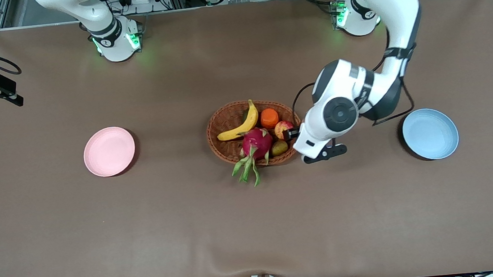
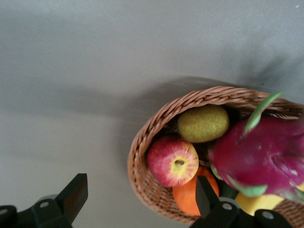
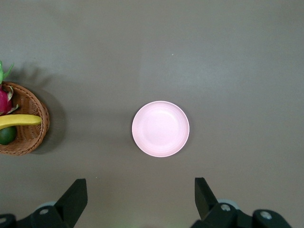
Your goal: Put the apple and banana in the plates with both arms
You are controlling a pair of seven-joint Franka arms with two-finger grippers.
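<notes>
The left end effector (image 2: 137, 199) hangs over the basket (image 1: 227, 126) rim, fingers spread wide and empty, just above the apple (image 1: 282, 129). That apple lies in the basket beside the orange (image 1: 241, 123). The right end effector (image 3: 138, 199), also wide open, waits high over the pink plate (image 1: 109, 151); the blue plate (image 1: 430, 133) sits toward the left arm's end of the worktop (image 1: 147, 234).

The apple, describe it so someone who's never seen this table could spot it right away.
Find the brown wicker basket in the middle of the table. The apple lies inside it at the left arm's end, beside the open left gripper. It is small, round and red with yellow patches, unlike the plain orange fruit or the magenta dragon fruit.
</notes>
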